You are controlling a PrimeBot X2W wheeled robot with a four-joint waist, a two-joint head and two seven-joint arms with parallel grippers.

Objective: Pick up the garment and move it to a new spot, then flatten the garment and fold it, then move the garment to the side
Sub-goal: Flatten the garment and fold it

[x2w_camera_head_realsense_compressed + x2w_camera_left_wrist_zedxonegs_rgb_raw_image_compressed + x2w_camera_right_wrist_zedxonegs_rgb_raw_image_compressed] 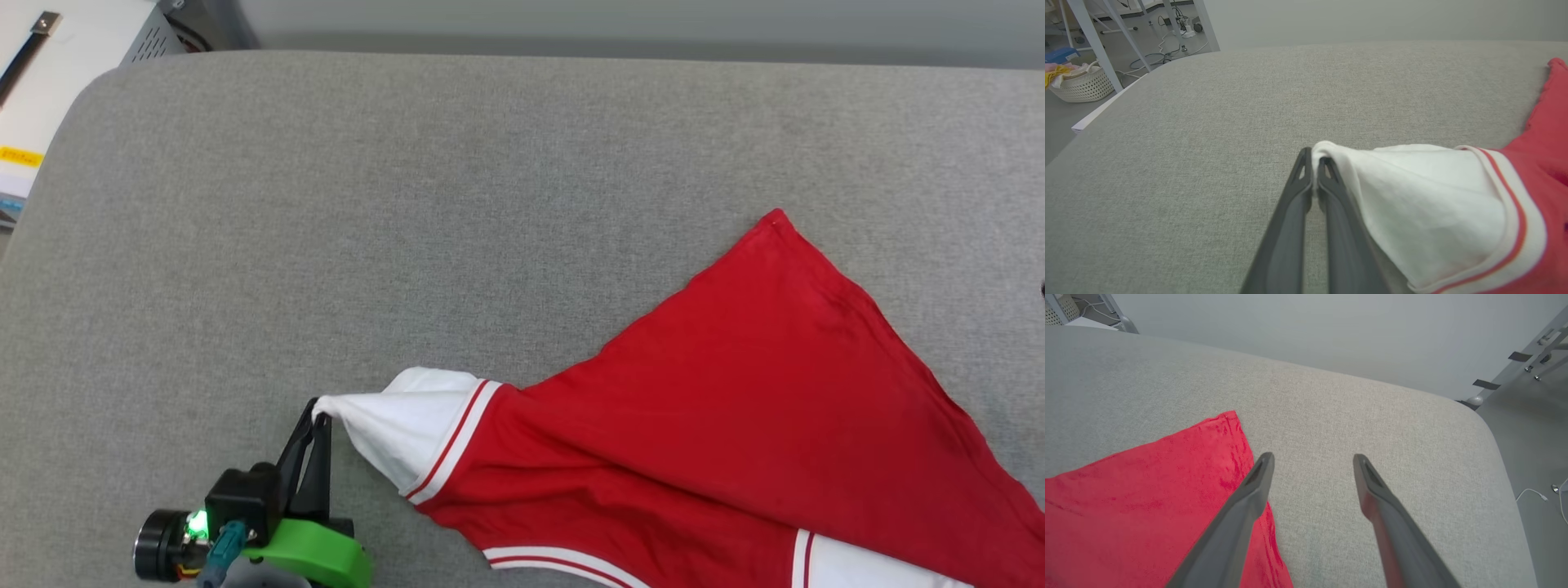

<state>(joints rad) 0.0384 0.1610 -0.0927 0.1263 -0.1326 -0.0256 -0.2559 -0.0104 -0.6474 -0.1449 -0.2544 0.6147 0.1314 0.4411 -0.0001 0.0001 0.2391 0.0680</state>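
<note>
Garment [735, 408] is lying twisted on the grey padded table [408, 204], stretching diagonally from its white sleeve [392, 425] at front-left to a red corner further back on the right. Left gripper [320, 418] is pinching just the sleeve's tip, fingers pressed together. Right gripper [1313, 457] is hanging w/ fingers spread, holding nothing, one finger over the red edge. Risk: such a thin pinch is prob. slipping free if the left arm is pulling hard, esp. w/ fabric dragging on the upholstery. W/ the far end unheld, any tug is likely bunching the shirt, not flattening it.
</note>
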